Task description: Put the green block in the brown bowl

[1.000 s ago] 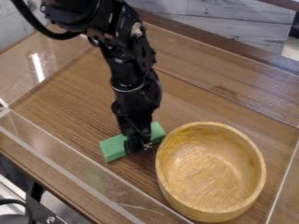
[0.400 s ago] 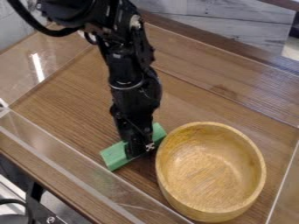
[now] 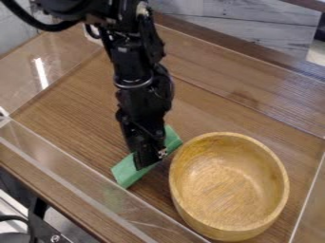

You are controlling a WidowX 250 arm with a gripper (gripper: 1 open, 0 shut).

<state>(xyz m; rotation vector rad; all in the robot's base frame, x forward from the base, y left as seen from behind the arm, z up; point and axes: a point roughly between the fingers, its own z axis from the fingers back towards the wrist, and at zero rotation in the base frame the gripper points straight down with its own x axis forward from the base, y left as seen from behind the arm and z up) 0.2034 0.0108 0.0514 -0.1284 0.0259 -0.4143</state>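
Beside the round grainy wooden brown bowl [image 3: 230, 183], pincer [image 3: 148, 157] gripping matte green block [image 3: 131, 168]

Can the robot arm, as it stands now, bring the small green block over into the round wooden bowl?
Probably yes. The fingers seem shut on the small bright green rectangular block, and the wide light brown wooden bowl lies right beside it, with nothing visible between.

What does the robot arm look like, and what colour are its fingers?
The arm is black all over, built of bulky, rounded segments stacked one after another, with a glossy sheen. Thin black cables loop near its upper part. The gripper has short black fingers. No markings are legible.
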